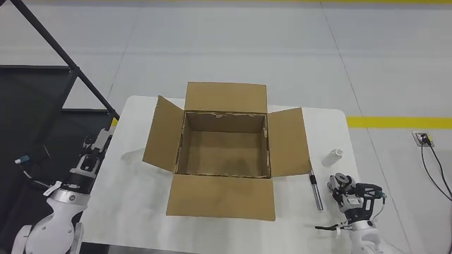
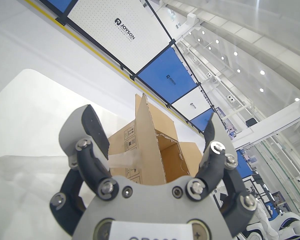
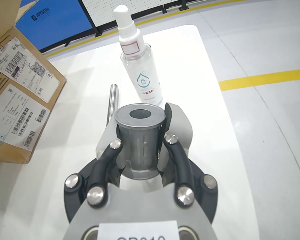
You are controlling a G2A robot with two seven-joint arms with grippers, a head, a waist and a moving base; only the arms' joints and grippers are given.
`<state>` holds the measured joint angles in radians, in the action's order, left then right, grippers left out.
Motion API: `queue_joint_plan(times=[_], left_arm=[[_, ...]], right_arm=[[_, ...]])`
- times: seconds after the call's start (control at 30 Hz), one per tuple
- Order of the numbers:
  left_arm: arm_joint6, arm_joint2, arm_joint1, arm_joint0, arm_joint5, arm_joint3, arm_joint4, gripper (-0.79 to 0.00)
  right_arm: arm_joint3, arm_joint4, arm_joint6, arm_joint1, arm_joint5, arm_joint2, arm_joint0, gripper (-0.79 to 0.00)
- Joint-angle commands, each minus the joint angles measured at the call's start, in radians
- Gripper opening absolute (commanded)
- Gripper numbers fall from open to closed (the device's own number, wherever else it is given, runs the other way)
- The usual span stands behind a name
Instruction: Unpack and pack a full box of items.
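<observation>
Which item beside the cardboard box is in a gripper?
The grey flanged metal sleeve, in the right gripper; the clear spray bottle and slim steel rod rest on the white table.

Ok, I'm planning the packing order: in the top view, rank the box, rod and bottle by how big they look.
1. Box: by far the largest.
2. Rod and bottle: too close to rank. The rod looks longer, the bottle thicker, and both are on the table beside the box.
</observation>
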<state>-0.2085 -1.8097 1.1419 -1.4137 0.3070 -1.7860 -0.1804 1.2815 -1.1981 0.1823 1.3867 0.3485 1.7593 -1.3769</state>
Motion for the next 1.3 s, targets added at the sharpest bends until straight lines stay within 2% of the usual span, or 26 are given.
queue_joint_plan(times=[0.0,0.07,0.2,1.03,1.07,1.13,1.27], left_arm=[[0.002,-0.002,0.000,-0.003,0.000,0.000,0.001,0.000],[0.004,-0.005,0.000,-0.003,-0.003,0.002,0.002,0.000],[0.003,-0.009,0.000,0.002,-0.009,0.003,0.004,0.000],[-0.009,-0.006,-0.002,0.038,-0.021,0.030,0.015,0.000],[-0.009,-0.006,-0.002,0.038,-0.021,0.030,0.016,0.000],[-0.010,-0.008,-0.003,0.039,-0.019,0.031,0.017,0.000],[-0.012,-0.011,-0.003,0.041,-0.017,0.034,0.022,0.000]], right_arm=[[-0.011,-0.001,-0.001,-0.001,-0.002,-0.007,0.009,-0.665],[-0.020,0.000,0.000,-0.003,-0.002,-0.011,0.015,-0.582],[-0.028,0.006,0.005,-0.006,0.001,-0.016,0.020,-0.520],[-0.012,0.019,-0.018,-0.027,-0.021,-0.040,0.017,-0.391],[-0.009,0.017,-0.020,-0.028,-0.023,-0.040,0.017,-0.265],[-0.003,0.017,-0.023,-0.029,-0.028,-0.042,0.016,-0.142],[0.007,0.019,-0.028,-0.032,-0.036,-0.046,0.012,-0.080]])
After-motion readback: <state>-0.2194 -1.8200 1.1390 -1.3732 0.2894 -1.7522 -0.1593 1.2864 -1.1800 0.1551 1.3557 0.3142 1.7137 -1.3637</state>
